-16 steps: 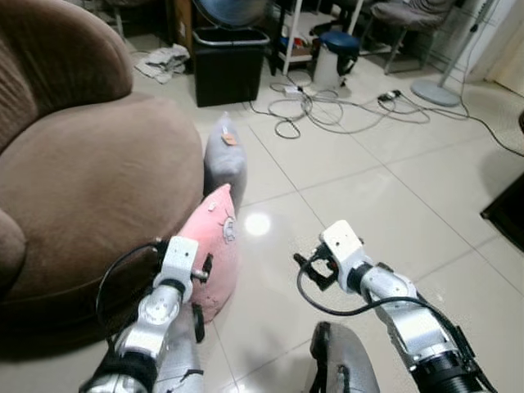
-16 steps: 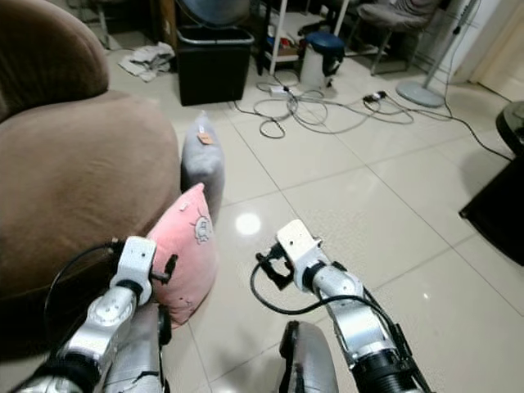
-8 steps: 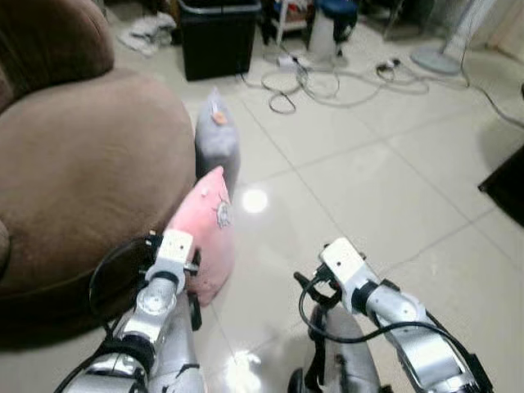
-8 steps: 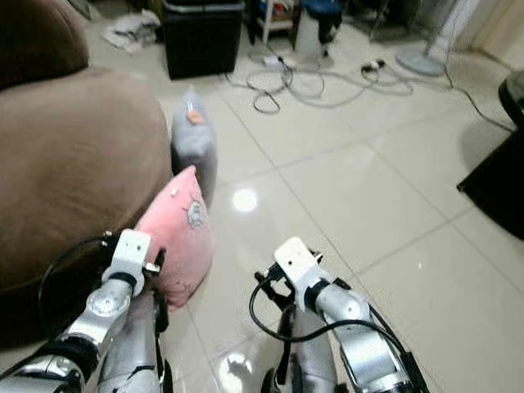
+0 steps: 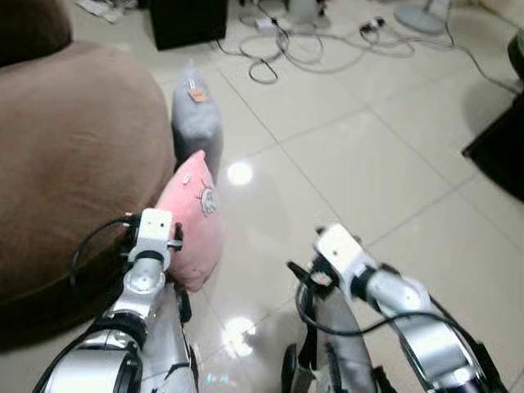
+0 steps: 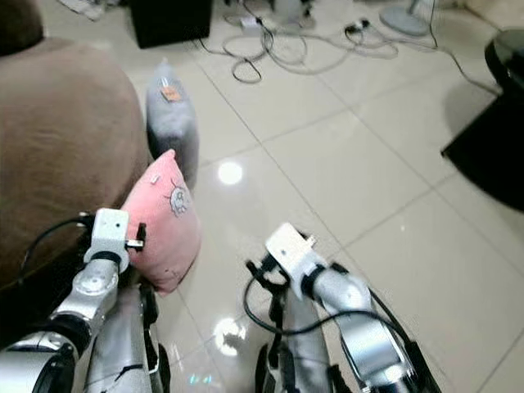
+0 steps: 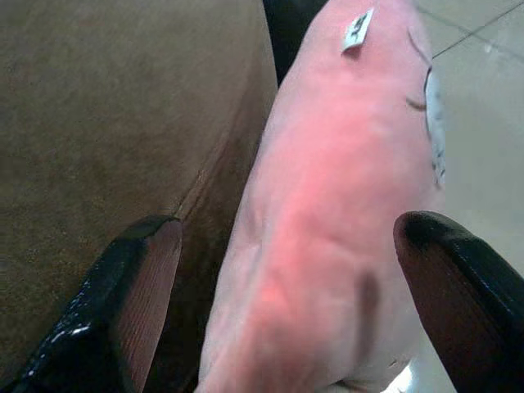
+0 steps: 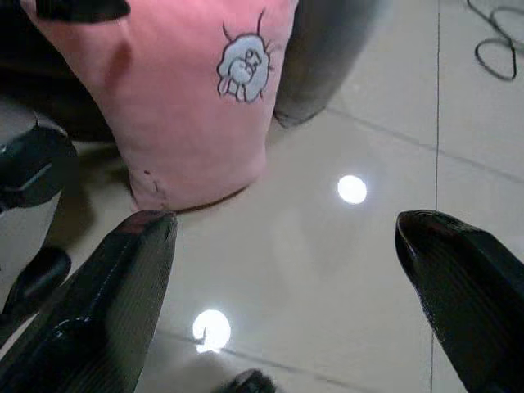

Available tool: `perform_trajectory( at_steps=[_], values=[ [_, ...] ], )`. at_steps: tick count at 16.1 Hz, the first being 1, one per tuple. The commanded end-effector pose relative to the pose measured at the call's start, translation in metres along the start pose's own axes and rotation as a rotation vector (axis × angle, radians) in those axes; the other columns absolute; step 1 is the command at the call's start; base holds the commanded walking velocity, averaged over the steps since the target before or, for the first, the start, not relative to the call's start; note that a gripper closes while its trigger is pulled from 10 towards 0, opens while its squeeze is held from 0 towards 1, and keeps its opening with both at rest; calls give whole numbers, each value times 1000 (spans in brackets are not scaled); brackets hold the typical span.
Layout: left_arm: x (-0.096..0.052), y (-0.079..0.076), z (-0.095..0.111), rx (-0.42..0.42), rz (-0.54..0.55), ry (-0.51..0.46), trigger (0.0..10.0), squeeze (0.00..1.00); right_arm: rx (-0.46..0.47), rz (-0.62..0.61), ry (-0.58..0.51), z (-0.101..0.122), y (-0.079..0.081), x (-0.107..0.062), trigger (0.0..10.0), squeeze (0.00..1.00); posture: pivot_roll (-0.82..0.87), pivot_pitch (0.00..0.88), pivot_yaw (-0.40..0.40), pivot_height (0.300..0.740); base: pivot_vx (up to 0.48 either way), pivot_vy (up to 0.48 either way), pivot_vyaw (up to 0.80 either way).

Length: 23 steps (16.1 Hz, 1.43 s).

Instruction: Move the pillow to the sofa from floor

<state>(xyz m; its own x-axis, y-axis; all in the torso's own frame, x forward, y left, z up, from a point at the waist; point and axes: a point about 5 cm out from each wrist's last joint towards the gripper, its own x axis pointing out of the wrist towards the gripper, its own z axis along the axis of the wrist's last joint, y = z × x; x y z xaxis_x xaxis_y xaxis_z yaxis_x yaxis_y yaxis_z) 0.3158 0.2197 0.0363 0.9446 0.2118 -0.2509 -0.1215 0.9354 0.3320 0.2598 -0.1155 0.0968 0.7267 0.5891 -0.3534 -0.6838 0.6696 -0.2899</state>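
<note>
A pink pillow [image 5: 192, 217] with a small cartoon patch stands on edge on the tiled floor, leaning against the brown sofa [image 5: 65, 139]. Behind it a grey pillow [image 5: 196, 123] with an orange tag stands upright against the same sofa. My left gripper [image 7: 299, 311] is open, one finger [image 7: 135, 303] toward the sofa and the other past the pillow's floor side, with the pink pillow [image 7: 344, 205] close ahead between them. My right gripper [image 8: 282, 286] is open over bare floor, to the right of the pink pillow [image 8: 196, 90].
Loose cables [image 5: 278, 49] lie on the tiles at the back, beside a black bin [image 5: 184, 12] and a fan base [image 5: 422, 16]. Dark furniture [image 5: 503, 155] stands at the right edge. Pale tiled floor [image 5: 360, 164] stretches between.
The view has tipped down and shifted forward, so the room's back has slid out of the picture. My left gripper now sits nearer the pink pillow's near edge; both arms are lower.
</note>
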Motion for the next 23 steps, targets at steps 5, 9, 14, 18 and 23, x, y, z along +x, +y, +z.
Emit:
perform_trajectory(
  at_steps=[5,9,14,18,23],
  values=[
    [-2,-8,-11,132,-55,76,10000,0,-39,30,-4,6,0,-18,10000,0,-245,228,-184,550,0,0,0],
    [-6,-13,-20,170,-63,127,10000,0,-47,46,35,1,0,-28,10000,0,-258,230,-188,550,0,0,0],
    [-11,-15,-29,230,-59,155,10000,0,-48,54,41,2,3,-31,10000,0,-259,217,-188,550,0,0,0],
    [-10,4,-31,357,84,154,10000,0,-53,51,48,3,2,-33,10000,0,-259,215,-197,550,0,0,0],
    [-12,-2,-35,373,66,171,10000,0,-54,73,59,4,6,-41,10000,0,-276,213,-228,550,0,0,0]
  ],
)
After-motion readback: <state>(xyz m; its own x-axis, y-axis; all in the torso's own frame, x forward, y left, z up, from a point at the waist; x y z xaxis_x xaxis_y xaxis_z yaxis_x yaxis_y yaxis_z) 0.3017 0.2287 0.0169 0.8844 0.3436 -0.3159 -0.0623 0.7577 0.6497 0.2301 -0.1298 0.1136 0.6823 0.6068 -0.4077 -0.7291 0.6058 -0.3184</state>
